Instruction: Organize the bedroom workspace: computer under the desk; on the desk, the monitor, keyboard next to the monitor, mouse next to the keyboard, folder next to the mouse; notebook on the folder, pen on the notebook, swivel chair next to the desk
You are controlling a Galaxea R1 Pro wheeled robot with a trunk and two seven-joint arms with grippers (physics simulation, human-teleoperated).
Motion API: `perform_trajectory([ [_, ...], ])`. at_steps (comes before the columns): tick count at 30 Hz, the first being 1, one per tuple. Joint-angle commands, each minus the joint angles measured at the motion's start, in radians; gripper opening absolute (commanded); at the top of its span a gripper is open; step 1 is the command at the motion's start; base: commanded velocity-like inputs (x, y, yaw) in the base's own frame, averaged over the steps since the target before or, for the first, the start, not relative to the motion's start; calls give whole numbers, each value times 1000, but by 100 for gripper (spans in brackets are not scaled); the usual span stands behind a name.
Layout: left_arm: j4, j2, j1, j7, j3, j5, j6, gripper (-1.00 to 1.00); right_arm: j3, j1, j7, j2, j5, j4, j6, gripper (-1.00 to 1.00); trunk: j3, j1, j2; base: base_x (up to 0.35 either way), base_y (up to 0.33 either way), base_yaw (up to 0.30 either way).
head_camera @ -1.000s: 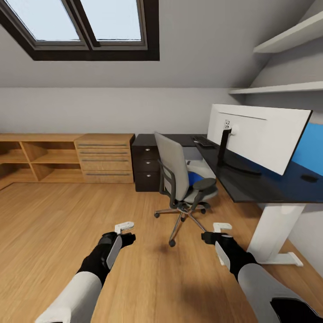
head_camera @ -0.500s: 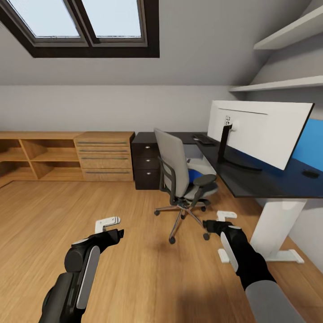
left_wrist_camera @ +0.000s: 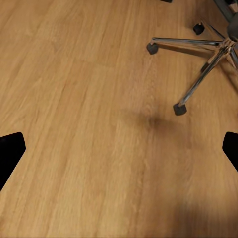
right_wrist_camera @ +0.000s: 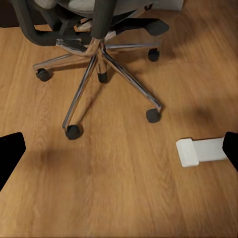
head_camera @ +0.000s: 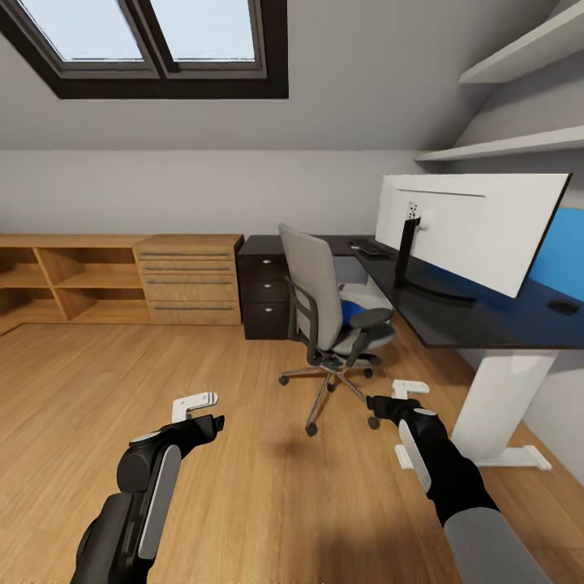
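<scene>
The swivel chair (head_camera: 331,316) stands at the centre of the head view, grey seat and tall back, black armrests, its metal star base on the wood floor of the bedroom (head_camera: 243,195). On its seat lies the bright blue folder (head_camera: 349,311), partly hidden by the back. To the right, the black desk (head_camera: 454,320) runs from the centre to the right edge. The wide monitor (head_camera: 474,227) stands upright on it, white back toward the camera. The keyboard (head_camera: 369,249) lies behind it on the far part of the desk. The small black mouse (head_camera: 562,307) lies at the right edge.
</scene>
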Motion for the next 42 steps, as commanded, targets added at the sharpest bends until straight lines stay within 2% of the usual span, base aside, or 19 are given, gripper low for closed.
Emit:
perform_trajectory([
  [1, -1, 0, -1, 7, 1, 11, 4, 100, -1, -1, -6, 0, -7, -2, 4, 100, -4, 4, -8, 0, 0, 0],
  [42, 9, -1, 15, 6, 1, 10, 4, 100, -2, 3, -5, -4, -6, 0, -26, 100, -133, 161, -295, 0, 0, 0],
])
